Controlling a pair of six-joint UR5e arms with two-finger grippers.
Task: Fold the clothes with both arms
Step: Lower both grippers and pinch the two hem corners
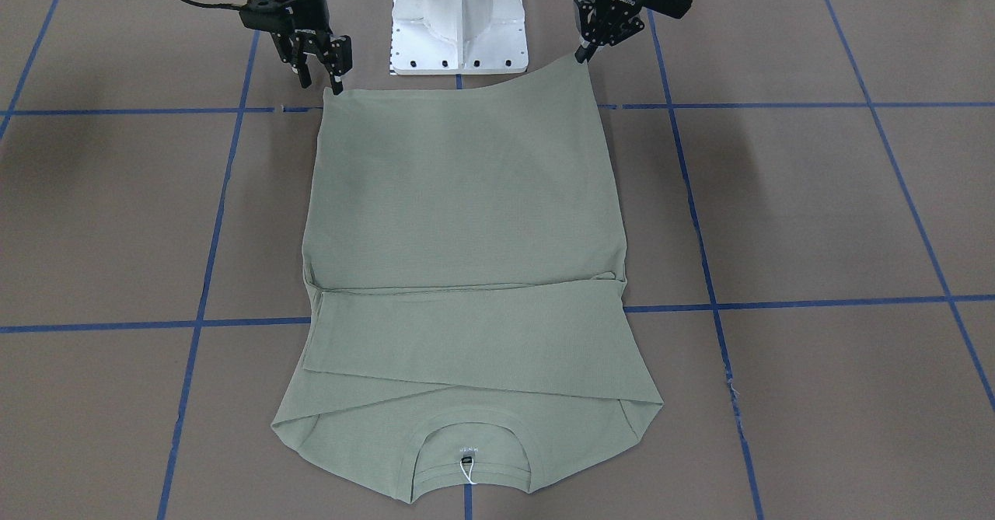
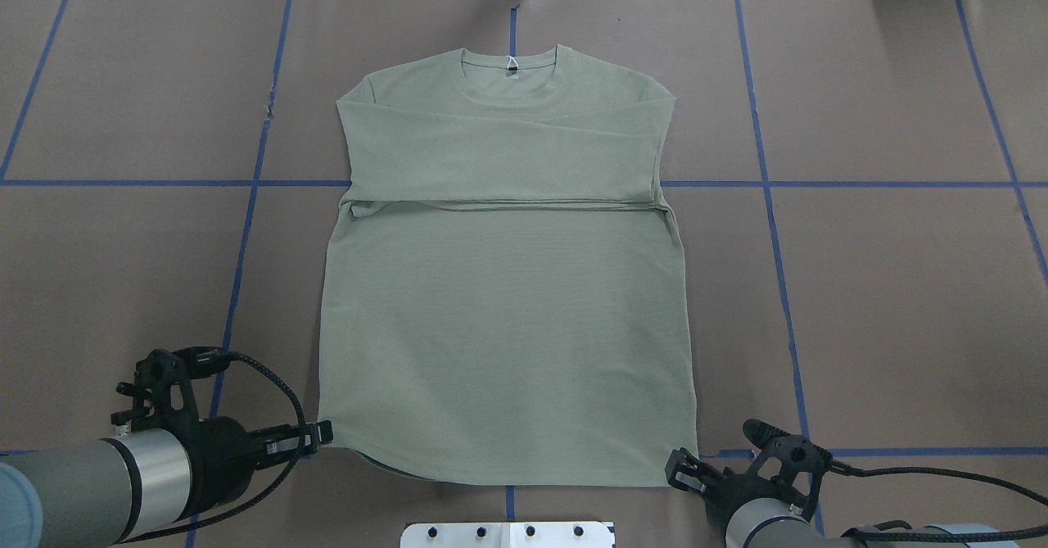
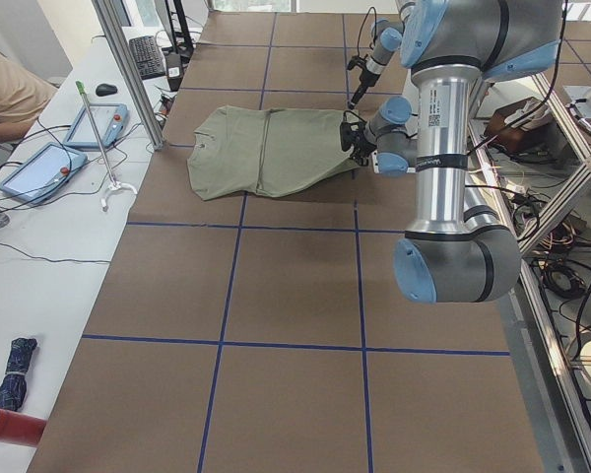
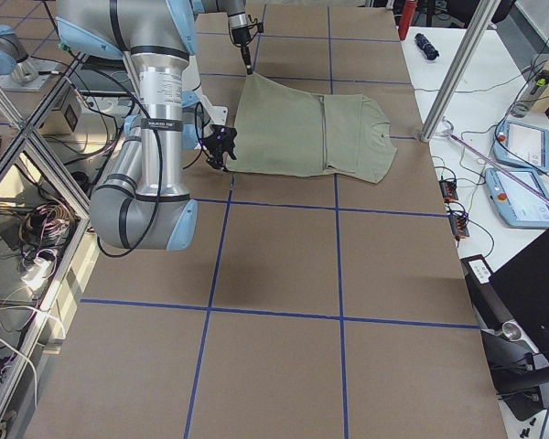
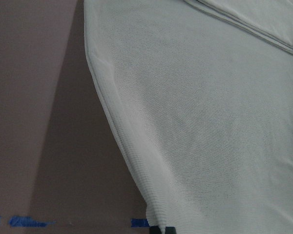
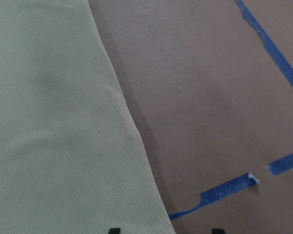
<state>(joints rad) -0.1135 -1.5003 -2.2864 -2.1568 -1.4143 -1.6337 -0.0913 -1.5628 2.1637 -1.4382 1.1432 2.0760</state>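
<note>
While left gripper [image 1: 583, 54] pinches shirt [image 1: 466, 217] hem | right gripper [image 1: 320, 81] low, jaws apart

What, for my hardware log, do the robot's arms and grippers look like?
Both the left arm and right arm are silver tubes with grey joints, light-blue caps and a printed label. The left gripper and right gripper are black two-finger units with small white lettering. Black braided cables loop from the wrists.
</note>
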